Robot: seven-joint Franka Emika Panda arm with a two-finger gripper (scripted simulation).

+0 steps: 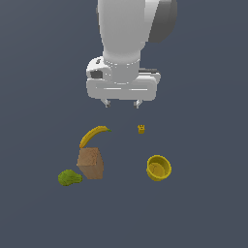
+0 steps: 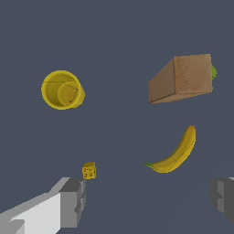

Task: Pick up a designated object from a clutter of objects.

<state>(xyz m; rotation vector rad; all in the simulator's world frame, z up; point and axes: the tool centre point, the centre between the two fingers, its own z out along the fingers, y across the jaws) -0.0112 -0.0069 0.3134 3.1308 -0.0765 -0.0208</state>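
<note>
The designated object, a curved yellow banana (image 1: 93,135) (image 2: 176,153) with a greenish stem tip, lies flat just behind the brown box (image 1: 90,163) (image 2: 181,78). My gripper (image 1: 122,103) (image 2: 148,201) hangs open and empty above the floor, behind the clutter and between the banana and the tiny yellow block (image 1: 141,129) (image 2: 89,170). Both fingers (image 2: 73,199) stand wide apart, with nothing between them. The lumpy green item (image 1: 69,178) (image 2: 213,71) sits beside the box, mostly hidden behind it in the wrist view.
A round yellow bowl (image 1: 159,168) (image 2: 61,89) stands upright at the exterior view's right, apart from the other items. The arm's white body (image 1: 128,34) rises behind the clutter. Everything rests on a plain dark grey floor.
</note>
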